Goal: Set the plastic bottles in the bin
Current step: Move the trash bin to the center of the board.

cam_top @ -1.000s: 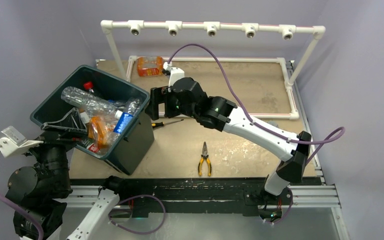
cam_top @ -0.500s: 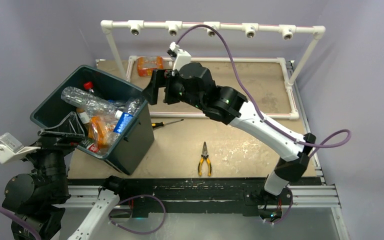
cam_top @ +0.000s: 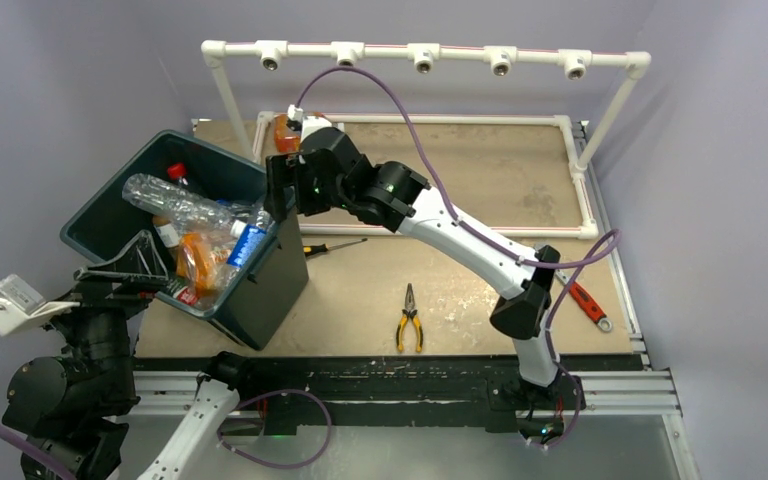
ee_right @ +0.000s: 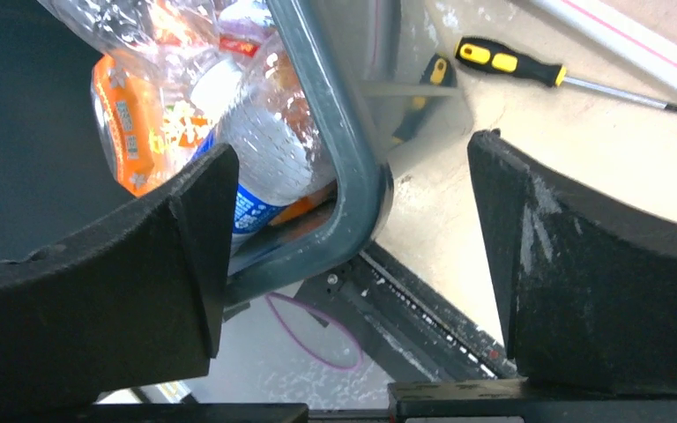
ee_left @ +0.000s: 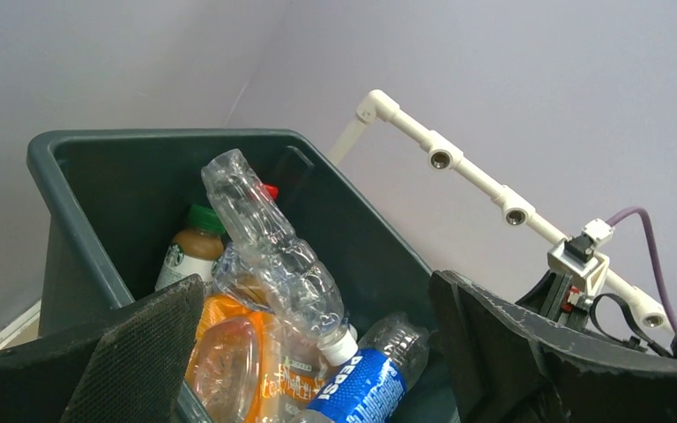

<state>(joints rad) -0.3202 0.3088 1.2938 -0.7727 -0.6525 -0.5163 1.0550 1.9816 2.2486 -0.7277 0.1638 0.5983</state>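
Both hands released, empty: right hand (ee_right: pixel 354 154) straddles the bin (cam_top: pixel 270 285) rim at its 2 o'clock, left hand (ee_left: pixel 317 286) gapes at 8 o'clock, probably to steady it; plastic bottles (cam_top: pixel 185 210) heaped inside, bin at worktop (cam_top: pixel 480 190) 9 o'clock, one orange bottle (cam_top: pixel 281 133) outside at 11 o'clock.

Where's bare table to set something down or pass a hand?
Widest bare patch: back right of the table, inside the white pipe frame. A smaller one lies between the bin and the pliers. Crowded: the bin's right rim, straddled by the right arm's open fingers, screwdriver beside it.
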